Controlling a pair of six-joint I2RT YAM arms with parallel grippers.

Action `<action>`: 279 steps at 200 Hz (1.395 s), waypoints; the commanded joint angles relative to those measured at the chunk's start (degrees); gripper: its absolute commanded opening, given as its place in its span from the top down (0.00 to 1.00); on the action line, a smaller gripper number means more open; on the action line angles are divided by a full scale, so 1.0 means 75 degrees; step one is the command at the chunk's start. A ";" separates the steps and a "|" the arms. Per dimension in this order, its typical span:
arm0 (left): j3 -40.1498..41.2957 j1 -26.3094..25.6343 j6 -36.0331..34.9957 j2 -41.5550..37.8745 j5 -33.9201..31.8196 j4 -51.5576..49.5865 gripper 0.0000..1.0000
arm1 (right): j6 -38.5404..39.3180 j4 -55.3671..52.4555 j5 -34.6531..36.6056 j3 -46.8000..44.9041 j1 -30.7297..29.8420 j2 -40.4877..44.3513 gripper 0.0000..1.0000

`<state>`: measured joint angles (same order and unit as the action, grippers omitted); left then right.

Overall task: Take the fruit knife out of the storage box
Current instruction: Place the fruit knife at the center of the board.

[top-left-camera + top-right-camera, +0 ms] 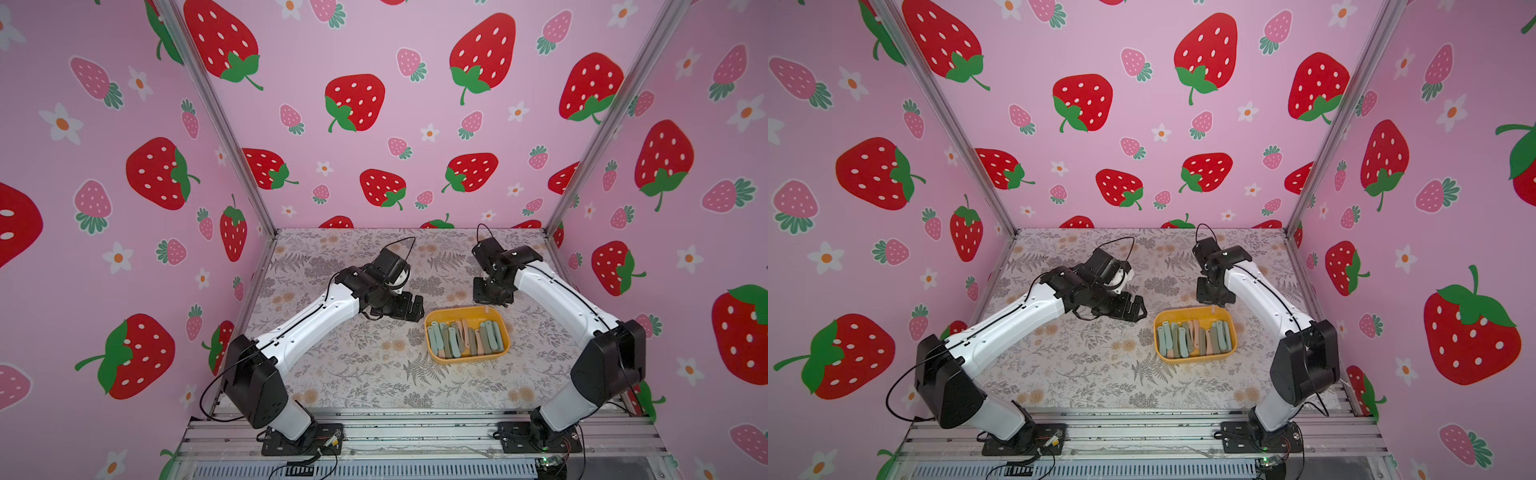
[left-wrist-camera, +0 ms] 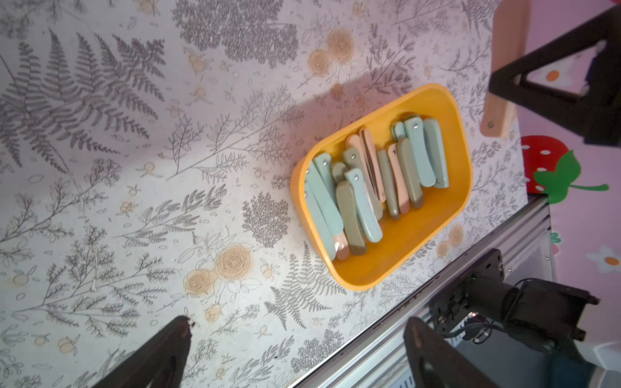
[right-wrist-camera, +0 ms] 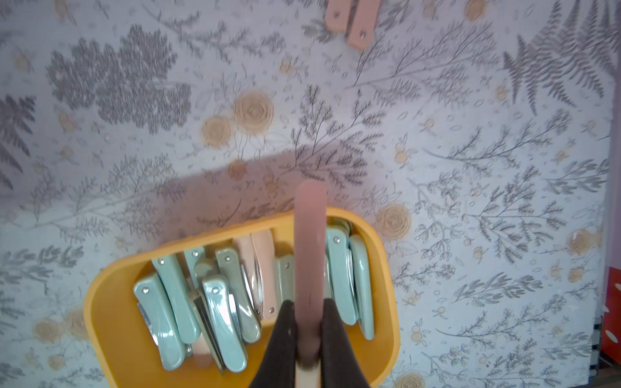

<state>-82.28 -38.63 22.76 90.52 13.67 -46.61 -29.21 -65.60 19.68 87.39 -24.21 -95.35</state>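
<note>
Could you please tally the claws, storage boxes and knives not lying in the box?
Black claws, left claw and right claw: 2
Shallow yellow-orange plastic storage box: 1
Pink folding fruit knife in right claw: 1
Pink folded knives on floral tabletop: 2
Total: 6

The right claw (image 3: 309,307) grips a blurred pink fruit knife (image 3: 311,228), apparently above the storage box (image 3: 111,339)

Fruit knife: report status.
Left tool open beside the box. Right tool shut on a pink knife, held above the far rim. Nothing blocking.
</note>
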 commanded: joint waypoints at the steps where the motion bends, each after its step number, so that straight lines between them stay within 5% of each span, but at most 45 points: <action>1: -0.0727 -0.0017 -0.0136 0.0562 0.0123 -0.0121 0.01 | 0.0490 0.0076 -0.0059 0.0809 0.0461 -0.0938 0.94; 65: -0.2796 -0.0006 -0.0239 0.2492 0.0434 -0.0325 0.01 | 0.1134 0.0006 0.0282 0.4043 0.1131 -0.4289 0.94; 114: -0.3174 0.0282 -0.0410 0.3096 0.0736 -0.0455 0.01 | 0.1480 -0.0356 0.0259 0.6063 0.1405 -0.5967 0.94; 241: -0.2849 0.0586 -0.0302 0.3426 0.1224 -0.0244 0.01 | 0.1527 -0.0210 0.0583 0.6727 0.1513 -0.7112 0.91; 279: -0.2647 0.0592 -0.0334 0.3335 0.1236 -0.0219 0.01 | 0.1557 0.0083 0.0406 0.6234 0.1505 -0.6658 0.72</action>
<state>-103.18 -34.37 20.80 116.51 21.69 -47.83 -17.78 -65.65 23.42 136.22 -13.10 -146.80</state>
